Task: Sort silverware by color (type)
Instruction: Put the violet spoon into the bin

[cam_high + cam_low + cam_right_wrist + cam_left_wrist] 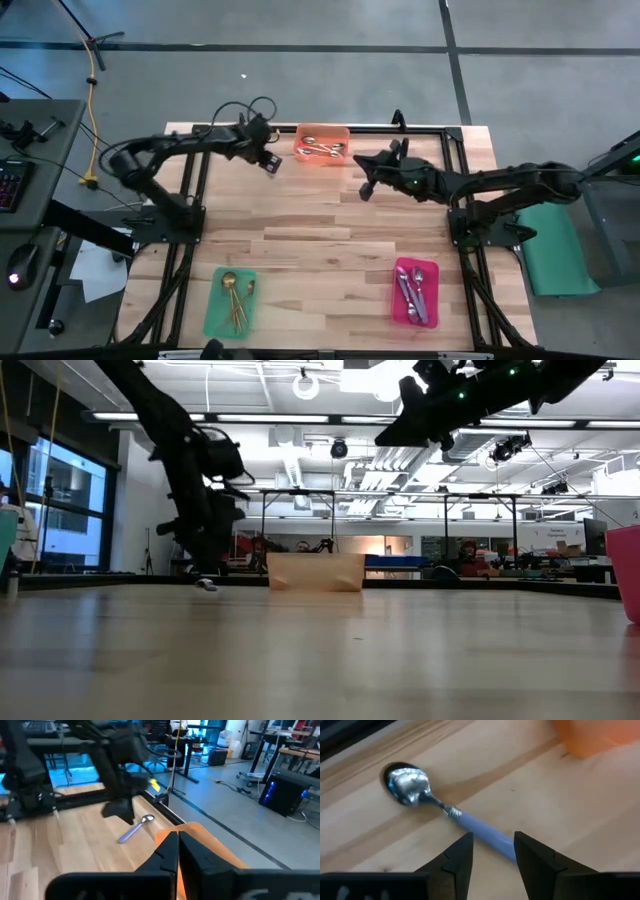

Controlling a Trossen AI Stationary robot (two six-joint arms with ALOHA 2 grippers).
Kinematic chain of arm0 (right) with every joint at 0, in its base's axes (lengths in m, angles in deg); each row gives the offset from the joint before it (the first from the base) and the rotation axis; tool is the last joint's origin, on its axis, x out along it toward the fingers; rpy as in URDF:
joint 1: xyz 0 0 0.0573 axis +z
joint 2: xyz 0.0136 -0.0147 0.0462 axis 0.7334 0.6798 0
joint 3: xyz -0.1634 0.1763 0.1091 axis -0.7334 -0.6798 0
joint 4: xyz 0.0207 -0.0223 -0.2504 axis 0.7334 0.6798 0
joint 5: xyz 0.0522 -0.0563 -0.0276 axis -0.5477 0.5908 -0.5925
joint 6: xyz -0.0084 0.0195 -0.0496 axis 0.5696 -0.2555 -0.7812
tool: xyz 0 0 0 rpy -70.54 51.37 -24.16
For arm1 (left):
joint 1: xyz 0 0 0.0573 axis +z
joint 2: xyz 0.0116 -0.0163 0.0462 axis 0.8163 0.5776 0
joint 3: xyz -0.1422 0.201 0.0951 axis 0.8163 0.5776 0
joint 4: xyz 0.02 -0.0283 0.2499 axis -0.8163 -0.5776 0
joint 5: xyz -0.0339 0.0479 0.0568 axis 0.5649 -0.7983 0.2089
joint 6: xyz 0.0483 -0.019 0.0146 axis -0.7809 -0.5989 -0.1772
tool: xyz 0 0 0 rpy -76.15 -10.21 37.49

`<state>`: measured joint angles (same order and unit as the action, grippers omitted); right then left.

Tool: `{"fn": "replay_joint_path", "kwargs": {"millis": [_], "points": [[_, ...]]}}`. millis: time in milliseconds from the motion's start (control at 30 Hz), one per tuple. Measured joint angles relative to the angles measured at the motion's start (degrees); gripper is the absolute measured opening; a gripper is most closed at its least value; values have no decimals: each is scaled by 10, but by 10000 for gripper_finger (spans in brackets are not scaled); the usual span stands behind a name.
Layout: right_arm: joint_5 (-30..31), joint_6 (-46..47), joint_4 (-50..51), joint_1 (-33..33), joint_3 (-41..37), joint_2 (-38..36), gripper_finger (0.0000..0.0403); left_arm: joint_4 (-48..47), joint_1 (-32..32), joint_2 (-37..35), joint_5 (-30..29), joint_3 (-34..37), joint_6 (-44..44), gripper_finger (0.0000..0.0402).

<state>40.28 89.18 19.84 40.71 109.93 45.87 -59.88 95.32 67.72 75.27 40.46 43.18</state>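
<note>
A spoon with a silver bowl [407, 782] and a purple handle [480, 830] lies flat on the wood near the table's far edge, left of the orange tray [322, 143]. My left gripper [493, 840] [271, 165] hangs over it, open, one finger on each side of the handle's free end; I see no touch. The right wrist view shows that spoon [135, 829] under the left gripper [120, 810]. My right gripper [177, 847] [364, 188] is shut and empty, raised above the table right of the orange tray.
The orange tray holds pale-handled spoons [320, 150]. A green tray [230, 300] with gold spoons sits at the near left, a pink tray [415, 290] with purple-handled spoons at the near right. Bare wood [320, 230] lies between them. A black frame rail [420, 130] runs along the far edge.
</note>
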Motion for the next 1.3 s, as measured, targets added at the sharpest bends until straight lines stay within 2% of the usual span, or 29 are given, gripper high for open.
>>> {"fn": "replay_joint_path", "kwargs": {"millis": [167,333,533,900,1000,1167,1300], "points": [[-2,-8,-5,7,0,1,0,4,22,60,0,-28,-13,134],[-2,-8,-5,6,0,1,0,-9,33,89,-5,-36,-24,134],[-2,-8,-5,6,0,1,0,-45,33,93,-15,-37,-47,134],[-2,-6,-2,6,0,1,0,-168,11,90,-17,-37,-109,129],[-2,-6,-1,6,0,1,0,-189,-1,90,-15,-37,-126,111],[-2,-3,-1,9,0,1,0,-243,-19,90,23,-35,-167,44],[-2,-7,-1,17,0,1,0,-259,-37,82,-5,-34,-177,17]]}}
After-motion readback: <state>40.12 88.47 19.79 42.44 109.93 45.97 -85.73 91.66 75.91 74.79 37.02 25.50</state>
